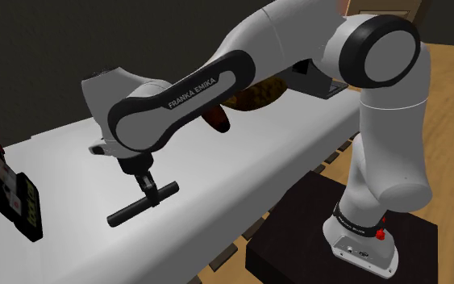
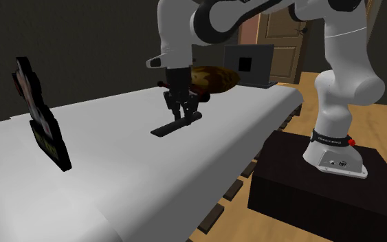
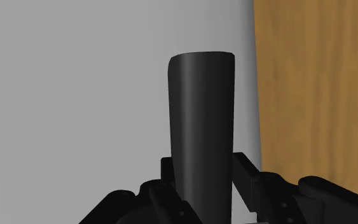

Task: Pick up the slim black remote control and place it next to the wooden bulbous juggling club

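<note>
My gripper (image 1: 146, 191) is shut on a slim black remote control (image 1: 128, 211), clasping it near one end. The remote sticks out level from the fingers and seems to hang a little above the white table (image 1: 72, 153). In the wrist view the remote (image 3: 199, 114) runs straight out between my fingers (image 3: 244, 168), over the table near its edge. A brown bulbous juggling club (image 2: 212, 78) lies at the far part of the table, behind my gripper (image 2: 183, 113) and the remote (image 2: 168, 128). In the shoulder view the club (image 1: 253, 97) is partly hidden by my arm.
A black flat device with coloured markings (image 1: 11, 190) stands upright at the table's left end (image 2: 44, 124). A grey laptop (image 2: 250, 65) sits beyond the club. My dark stand (image 1: 354, 250) rests on the wooden floor (image 3: 317, 89) beside the table's edge.
</note>
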Robot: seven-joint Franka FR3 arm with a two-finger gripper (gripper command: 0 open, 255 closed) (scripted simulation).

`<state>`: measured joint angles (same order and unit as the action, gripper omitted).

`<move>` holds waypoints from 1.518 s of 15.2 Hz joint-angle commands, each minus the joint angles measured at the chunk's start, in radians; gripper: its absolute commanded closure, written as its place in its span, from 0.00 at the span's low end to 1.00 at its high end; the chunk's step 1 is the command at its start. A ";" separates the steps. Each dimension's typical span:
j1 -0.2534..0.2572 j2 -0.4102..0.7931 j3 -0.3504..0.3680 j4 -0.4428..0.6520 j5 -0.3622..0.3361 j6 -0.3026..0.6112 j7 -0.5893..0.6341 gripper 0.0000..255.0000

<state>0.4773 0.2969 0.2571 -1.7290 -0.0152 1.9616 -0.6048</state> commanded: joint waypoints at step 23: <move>-0.080 -0.028 -0.043 0.205 0.012 -0.237 -0.126 1.00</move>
<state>0.4100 0.2665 0.2214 -1.5318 -0.0033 1.7307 -0.7093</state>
